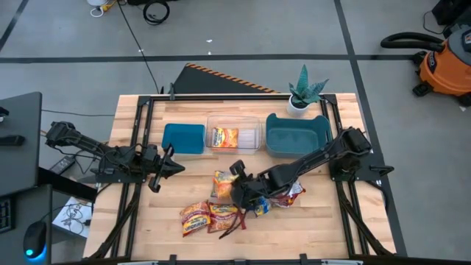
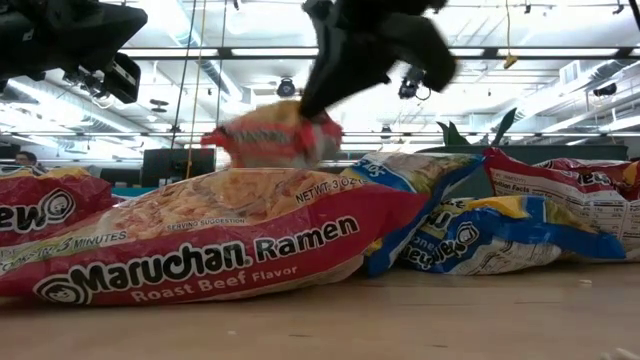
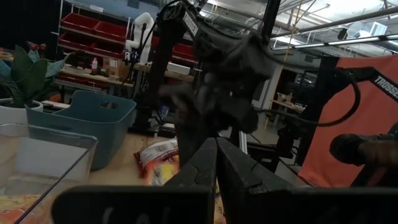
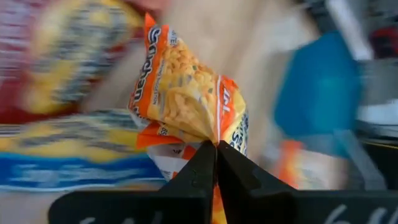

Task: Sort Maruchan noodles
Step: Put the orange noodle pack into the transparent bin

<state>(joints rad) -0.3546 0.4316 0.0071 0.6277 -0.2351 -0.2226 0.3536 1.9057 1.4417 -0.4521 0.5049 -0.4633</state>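
My right gripper [image 1: 234,188] is over the middle of the table, shut on an orange-yellow Maruchan packet [image 1: 223,182]. The low view shows that packet [image 2: 275,135] raised above the pile. The other packets lie flat near the front edge: two orange-red ones [image 1: 208,216], a red-silver one [image 1: 293,194] and two blue-and-yellow ones [image 1: 261,207]. One orange packet [image 1: 225,137] lies in the clear bin [image 1: 252,125]. My left gripper [image 1: 165,166] hovers shut left of centre, near the small teal bin [image 1: 183,138], holding nothing. My right gripper pinches the orange-yellow packet between its two fingers at a crumpled edge [image 4: 214,138], where the plastic bunches into folds. The fingers [image 2: 325,95] come slanting down from above and the table's right. The packet is lifted clear of the pile, and its body juts out beyond the fingertips.
Three bins stand in a row at the far side: small teal, clear, and a larger teal bin [image 1: 296,135]. A potted plant [image 1: 305,93] sits behind the large teal bin. Black frame rails [image 1: 136,147] run along the left and right sides of the table.
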